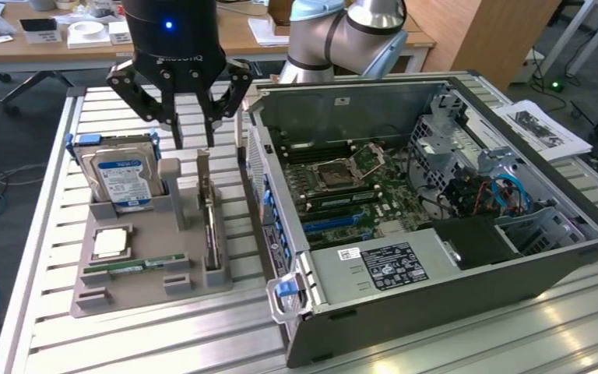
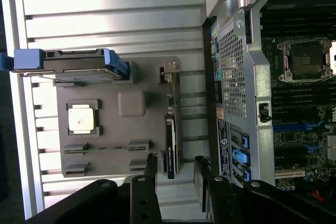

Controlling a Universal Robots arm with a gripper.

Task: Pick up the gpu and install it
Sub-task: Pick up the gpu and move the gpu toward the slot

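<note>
The gpu (image 1: 209,226) stands on its long edge in a slot of the grey holder tray (image 1: 143,290), right beside the computer case; it looks like a thin dark card with a silver bracket end. In the wrist view the gpu (image 2: 171,136) runs lengthwise between my two fingers (image 2: 151,165). My gripper (image 1: 194,140) hangs open above the card, apart from it and holding nothing. The wrist view has the gripper (image 2: 175,161) straddling the line of the card.
The open computer case (image 1: 310,312) lies at the exterior view's right, with its motherboard (image 1: 361,187) and blue slots (image 1: 330,222) exposed. The tray also holds a hard drive (image 1: 122,179), a processor (image 1: 110,243) and a green memory stick (image 1: 133,265). Papers (image 1: 543,128) lie far right.
</note>
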